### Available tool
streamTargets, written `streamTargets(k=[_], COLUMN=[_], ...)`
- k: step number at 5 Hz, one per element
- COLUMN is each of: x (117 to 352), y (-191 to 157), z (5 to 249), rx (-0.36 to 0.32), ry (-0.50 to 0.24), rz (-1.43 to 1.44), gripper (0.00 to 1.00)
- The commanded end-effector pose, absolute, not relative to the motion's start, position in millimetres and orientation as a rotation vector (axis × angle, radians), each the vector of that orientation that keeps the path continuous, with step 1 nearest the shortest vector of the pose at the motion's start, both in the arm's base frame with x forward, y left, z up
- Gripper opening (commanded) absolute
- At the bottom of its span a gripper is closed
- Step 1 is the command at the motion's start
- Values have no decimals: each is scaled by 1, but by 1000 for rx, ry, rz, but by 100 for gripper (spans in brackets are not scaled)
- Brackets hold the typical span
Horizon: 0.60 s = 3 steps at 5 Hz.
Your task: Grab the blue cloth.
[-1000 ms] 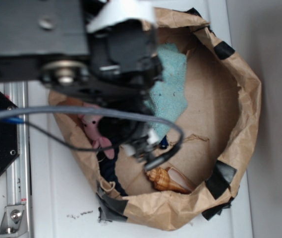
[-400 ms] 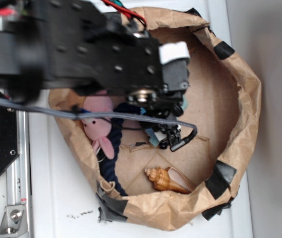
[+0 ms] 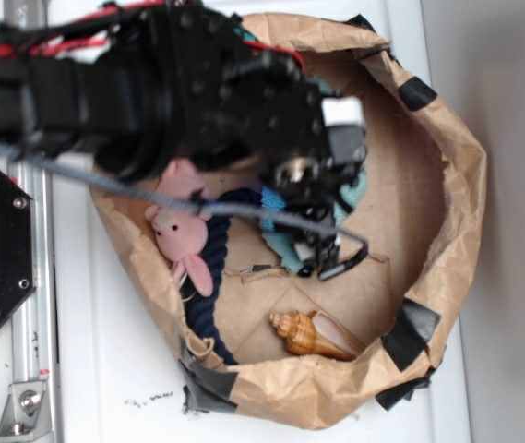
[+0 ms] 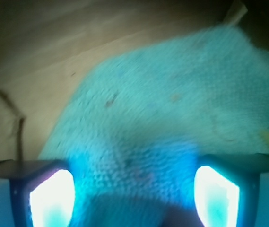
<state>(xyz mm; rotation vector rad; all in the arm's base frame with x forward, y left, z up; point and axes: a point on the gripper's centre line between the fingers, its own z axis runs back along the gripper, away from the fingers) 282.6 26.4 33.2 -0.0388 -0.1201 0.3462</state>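
Hovering hand (image 4: 134, 189), fingers spread | blue cloth (image 4: 172, 118) between them | readable writing: none

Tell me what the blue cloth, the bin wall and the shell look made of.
Blue cloth: soft terry fabric, going by its fuzzy looped nap.
Bin wall: crumpled brown paper, matte and creased, patched with black tape.
Shell: looks like real glossy seashell, ridged spiral in tan; it might be a cast copy.

The black arm reaches in from the left, gripper (image 4: 134, 191) pointing down, fingers (image 4: 51, 196) spread wide apart.
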Motion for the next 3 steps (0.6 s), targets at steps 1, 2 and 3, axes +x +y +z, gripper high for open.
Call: streamTargets(k=[1, 2, 3], x=[292, 293, 292], y=[49, 51, 51], z=[41, 43, 43], rx=[-32, -19, -10], ry=[-166, -172, -176], rz=[406, 405, 398], gripper=[0, 0, 0])
